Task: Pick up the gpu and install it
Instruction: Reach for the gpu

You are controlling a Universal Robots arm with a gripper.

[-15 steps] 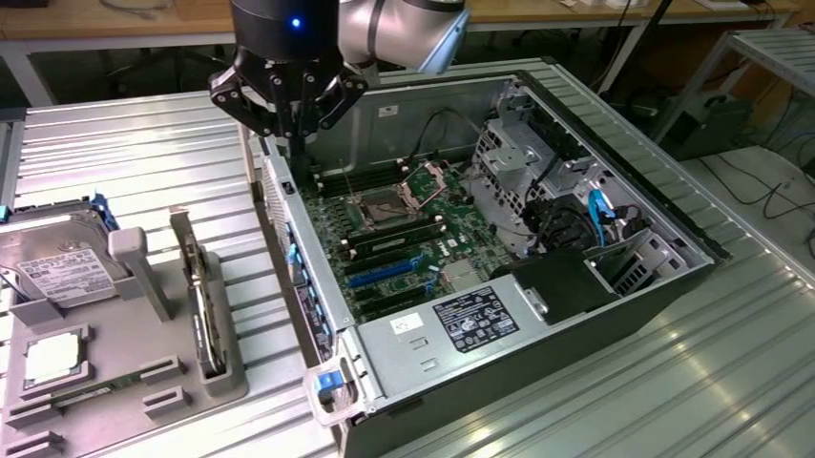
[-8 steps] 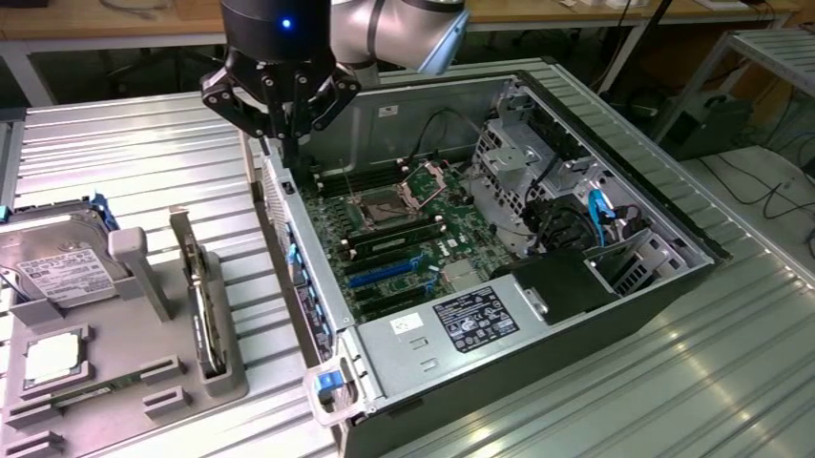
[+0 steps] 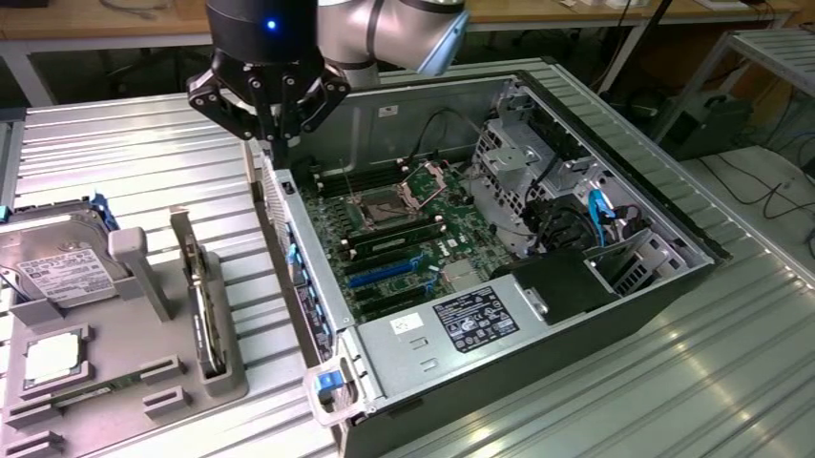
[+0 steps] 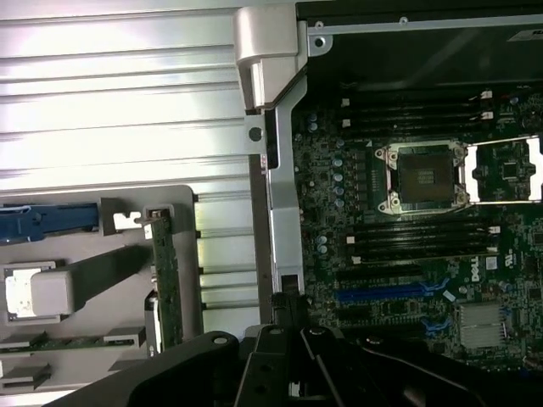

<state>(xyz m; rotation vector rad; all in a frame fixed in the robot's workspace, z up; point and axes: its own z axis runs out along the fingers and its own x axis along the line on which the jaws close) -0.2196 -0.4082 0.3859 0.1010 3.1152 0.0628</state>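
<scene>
Gpu [image 4: 165, 280] edge-up in grey holder [image 3: 121, 377]; fingers [image 3: 270, 124] together, empty, above case wall [image 3: 282, 239]; a good grasp likely needs centring over its top edge.

Pincer [image 3: 271, 136] closed, pointing downward

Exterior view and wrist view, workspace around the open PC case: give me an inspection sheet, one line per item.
surface: ribbed metal table
job's things: gpu stands on edge in grey tray; PC case lies open, motherboard exposed
clutter: hard drive and CPU in the tray
gripper: gripper shut, holding nothing, over the case's rear wall
cables: blue cable and black ones inside the case
surroundings: wooden bench; floor cables
</scene>
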